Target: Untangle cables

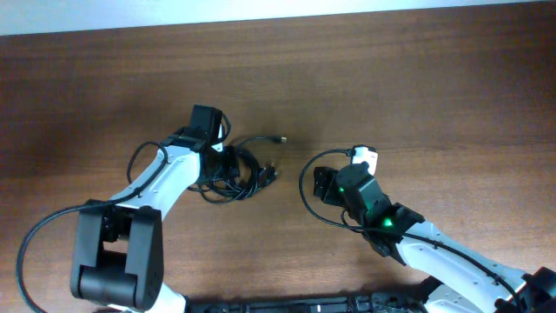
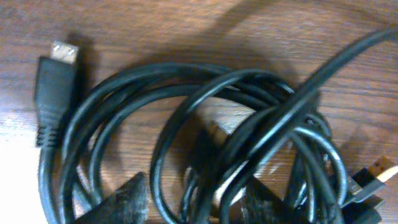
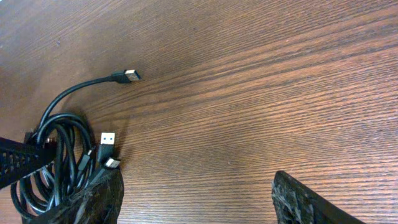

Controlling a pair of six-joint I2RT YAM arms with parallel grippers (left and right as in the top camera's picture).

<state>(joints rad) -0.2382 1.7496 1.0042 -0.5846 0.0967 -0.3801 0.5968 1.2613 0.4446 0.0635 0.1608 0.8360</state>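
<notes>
A tangled bundle of black cables (image 1: 233, 171) lies on the wooden table left of centre. One loose end with a metal plug (image 1: 279, 139) sticks out to the right; it also shows in the right wrist view (image 3: 129, 76). My left gripper (image 1: 219, 161) is down on the bundle, open, its two fingertips (image 2: 199, 202) straddling several strands of the coil (image 2: 205, 118). A wide black plug (image 2: 56, 93) lies at left and a USB plug (image 2: 380, 170) at right. My right gripper (image 1: 321, 184) is open and empty (image 3: 199, 199), right of the bundle (image 3: 59, 155), over bare wood.
The brown wooden table (image 1: 417, 78) fills the view. The right arm's own black cable (image 1: 306, 196) loops beside its wrist. Two short plugs (image 3: 107, 138) lie at the bundle's right edge, close to my right gripper's left finger.
</notes>
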